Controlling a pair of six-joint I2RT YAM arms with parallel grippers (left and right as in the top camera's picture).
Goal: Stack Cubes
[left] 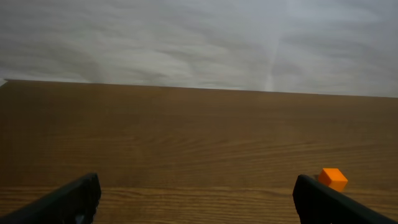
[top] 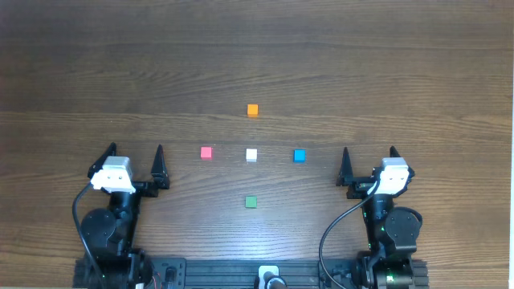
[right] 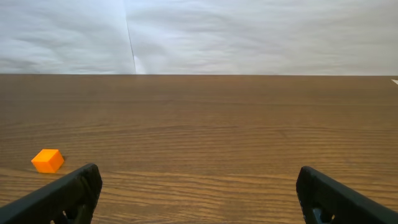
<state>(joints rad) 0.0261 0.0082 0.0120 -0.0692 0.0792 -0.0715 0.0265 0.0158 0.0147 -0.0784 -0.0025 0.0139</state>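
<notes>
Our left gripper (top: 135,152) and right gripper (top: 369,154) stood spread wide, empty, flanking the white cube (top: 251,154). The orange cube (top: 253,110) lay beyond it, pink cube (top: 206,152) left, blue cube (top: 299,155) right, green cube (top: 250,202) nearer us. We judged a square, centred descent best.
</notes>
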